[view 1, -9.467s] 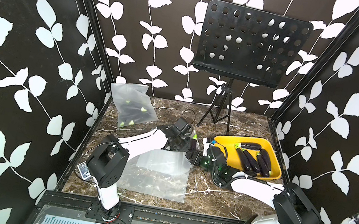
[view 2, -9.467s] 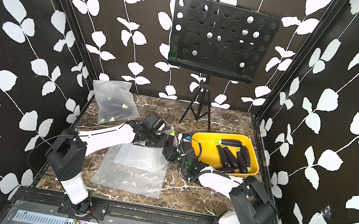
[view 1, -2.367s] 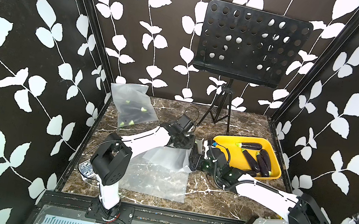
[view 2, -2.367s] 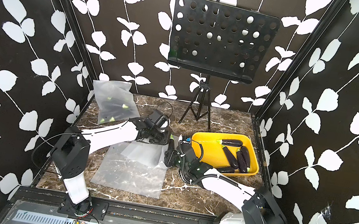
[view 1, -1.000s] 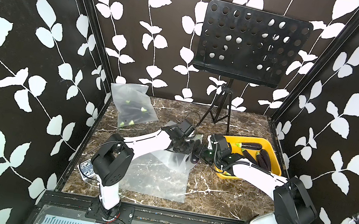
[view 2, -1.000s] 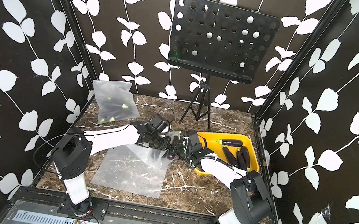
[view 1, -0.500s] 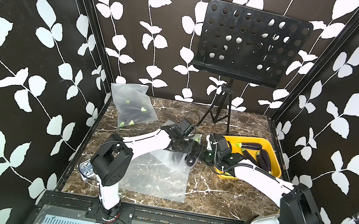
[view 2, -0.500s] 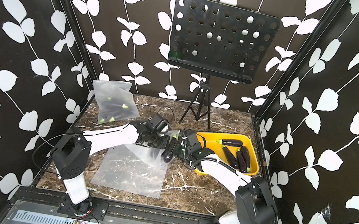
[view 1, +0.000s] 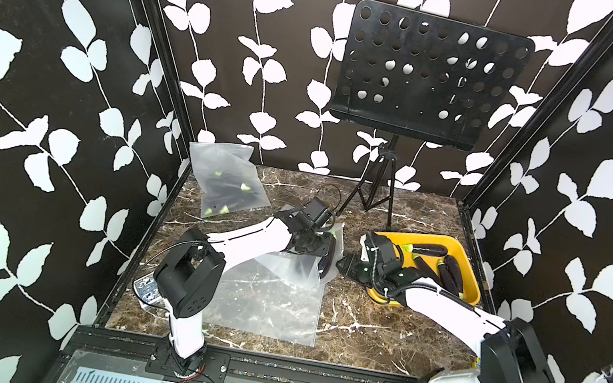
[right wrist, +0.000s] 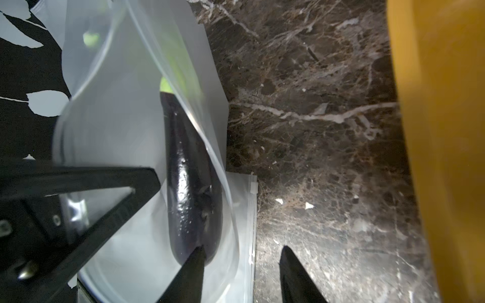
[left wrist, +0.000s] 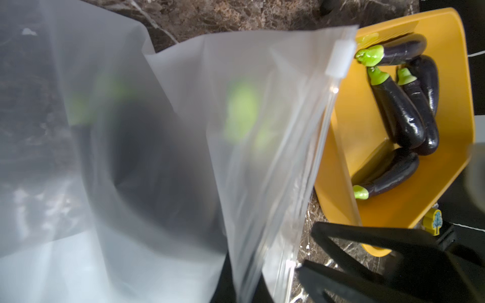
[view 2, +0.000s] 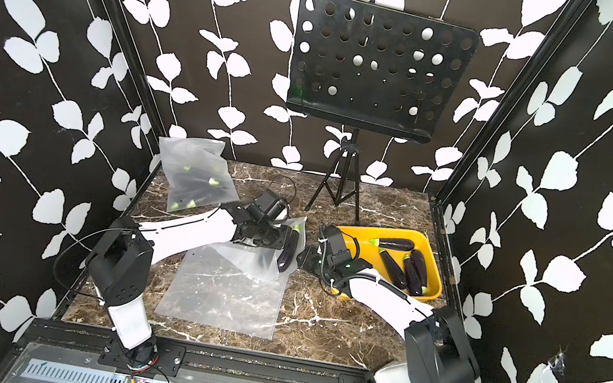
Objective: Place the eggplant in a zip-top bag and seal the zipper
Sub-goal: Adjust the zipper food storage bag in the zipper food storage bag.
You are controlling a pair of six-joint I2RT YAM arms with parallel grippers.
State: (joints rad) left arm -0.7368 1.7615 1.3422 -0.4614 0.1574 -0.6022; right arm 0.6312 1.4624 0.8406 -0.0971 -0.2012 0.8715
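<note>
The right gripper (right wrist: 242, 253) has just let go and now stands spread and empty at the rim, so the eggplant (right wrist: 193, 204) lies inside the zip-top bag (right wrist: 112, 126), which the left gripper (view 2: 282, 240) pinches by its mouth, and we judge only sealing remains.

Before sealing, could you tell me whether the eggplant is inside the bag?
Inside: the eggplant lies within the open bag, near its mouth.
</note>
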